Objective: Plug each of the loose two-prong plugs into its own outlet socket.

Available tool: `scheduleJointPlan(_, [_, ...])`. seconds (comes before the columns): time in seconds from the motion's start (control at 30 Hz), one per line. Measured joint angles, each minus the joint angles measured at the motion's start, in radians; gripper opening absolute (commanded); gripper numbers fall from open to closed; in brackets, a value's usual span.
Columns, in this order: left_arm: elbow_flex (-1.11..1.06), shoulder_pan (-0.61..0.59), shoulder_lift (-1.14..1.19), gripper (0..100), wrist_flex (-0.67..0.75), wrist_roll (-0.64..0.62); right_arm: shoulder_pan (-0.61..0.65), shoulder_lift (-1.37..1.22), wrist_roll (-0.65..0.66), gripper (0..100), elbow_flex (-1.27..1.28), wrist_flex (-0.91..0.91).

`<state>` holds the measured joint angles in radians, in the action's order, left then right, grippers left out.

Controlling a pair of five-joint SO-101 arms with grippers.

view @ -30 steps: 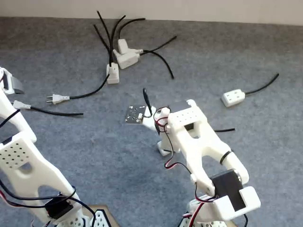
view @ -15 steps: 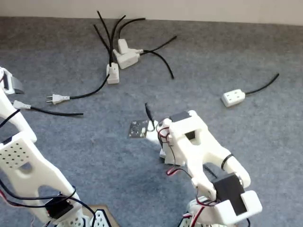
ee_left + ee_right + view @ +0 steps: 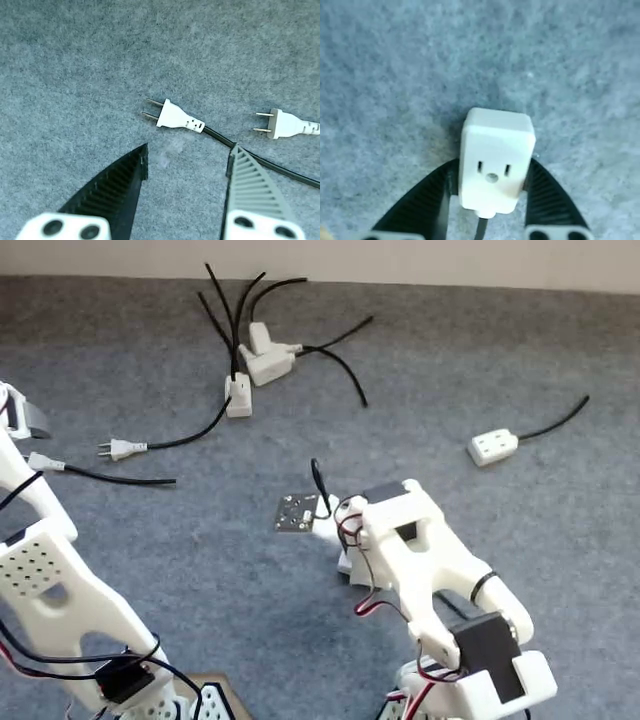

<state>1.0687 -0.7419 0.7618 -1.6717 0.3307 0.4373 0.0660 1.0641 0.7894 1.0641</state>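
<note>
Left tool [image 3: 189,150] spread wide, right tool [image 3: 491,167] clamped

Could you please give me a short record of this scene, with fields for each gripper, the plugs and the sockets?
left gripper: open, over the carpet, near both loose plugs
first plug: white, lying flat, prongs bare
second plug: white, lying flat beside it, prongs bare
right gripper: shut on the outlet socket, one finger on each side
socket block: lying alone, black cable attached
socket cluster: at the far side, among black cables
task state: neither loose plug is in a socket yet
</note>
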Motion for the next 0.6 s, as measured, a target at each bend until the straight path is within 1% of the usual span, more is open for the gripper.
scheduleJointPlan(0.17, [0.000,0.000,0.000,26,0.000,0.000,-0.041,0.104,-0.080,5.6,-0.057,0.008])
scheduleJointPlan(0.3, [0.000,0.011,0.000,26,0.000,0.000,-0.058,0.249,-0.137,5.6,-0.127,0.008])
scheduleJointPlan(0.37, [0.000,0.026,0.000,26,-0.002,0.000,-0.058,0.328,-0.157,5.5,-0.150,0.009])
scheduleJointPlan(0.53, [0.000,0.081,-0.040,26,-0.064,0.000,-0.058,0.509,-0.196,5.5,-0.166,0.009])
scheduleJointPlan(0.6, [0.000,0.104,-0.091,26,-0.075,-0.031,-0.058,0.568,-0.235,5.5,-0.166,0.009])
